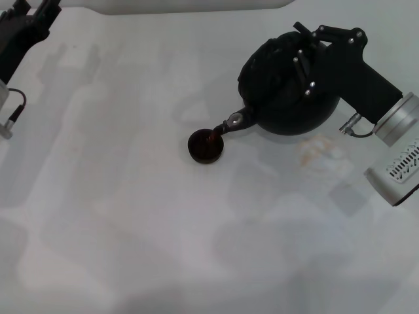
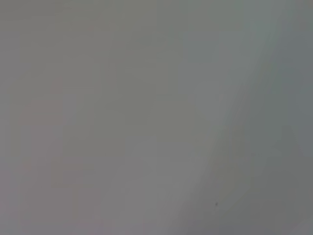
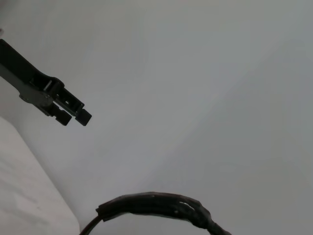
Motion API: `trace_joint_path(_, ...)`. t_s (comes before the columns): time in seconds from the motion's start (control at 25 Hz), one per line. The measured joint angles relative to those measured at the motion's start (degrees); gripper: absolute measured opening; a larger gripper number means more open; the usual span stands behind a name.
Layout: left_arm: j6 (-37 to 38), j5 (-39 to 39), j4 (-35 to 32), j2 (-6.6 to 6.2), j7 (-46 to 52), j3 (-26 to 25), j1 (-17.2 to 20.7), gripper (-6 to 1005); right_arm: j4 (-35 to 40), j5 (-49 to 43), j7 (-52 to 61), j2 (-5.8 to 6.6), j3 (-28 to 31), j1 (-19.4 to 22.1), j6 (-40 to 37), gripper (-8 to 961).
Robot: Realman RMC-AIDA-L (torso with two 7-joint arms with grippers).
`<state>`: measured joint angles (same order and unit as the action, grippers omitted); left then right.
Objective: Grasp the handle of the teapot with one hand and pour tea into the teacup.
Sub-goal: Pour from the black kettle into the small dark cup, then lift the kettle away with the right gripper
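The round black teapot (image 1: 283,108) is tipped toward the left in the head view. Its silvery spout tip (image 1: 234,122) sits just over the rim of the small dark teacup (image 1: 205,146), which shows reddish liquid inside. My right gripper (image 1: 302,62) comes in from the right and is shut on the handle at the pot's top. In the right wrist view the handle (image 3: 156,204) shows as a dark arch. My left gripper (image 1: 26,26) is parked at the far left corner, well away from both.
The white table (image 1: 131,216) spreads out in front of and to the left of the cup. A faint stain (image 1: 319,150) lies just in front of the pot. The right arm's silver and white wrist (image 1: 400,147) stands at the right edge.
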<state>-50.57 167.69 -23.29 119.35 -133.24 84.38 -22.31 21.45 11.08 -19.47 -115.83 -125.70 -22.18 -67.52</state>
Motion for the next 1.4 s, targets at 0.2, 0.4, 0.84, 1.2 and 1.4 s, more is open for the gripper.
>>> trace_joint_path(0.2,0.0,0.0,0.6,0.02,0.0,0.0,-0.2,713,0.0,0.0,0.0,0.0,0.0,0.0,0.4,116)
trace_joint_path(0.4,-0.1,0.0,0.6,0.09,0.0,0.0,-0.2,713,0.0,0.0,0.0,0.0,0.0,-0.1,0.6,113)
trace_joint_path(0.84,-0.4,0.0,0.6,0.09,0.0,-0.2,-0.2,713,0.0,-0.1,-0.6,0.0,0.0,-0.1,0.7,111)
trace_joint_path(1.2,-0.2,0.0,0.6,0.09,0.0,-0.1,-0.2,714,0.0,-0.1,-1.3,0.0,0.0,-0.1,0.7,111)
trace_joint_path(1.4,-0.1,0.0,0.6,0.08,0.0,-0.1,-0.3,713,0.0,-0.1,-1.3,-0.07,0.0,-0.1,0.7,111)
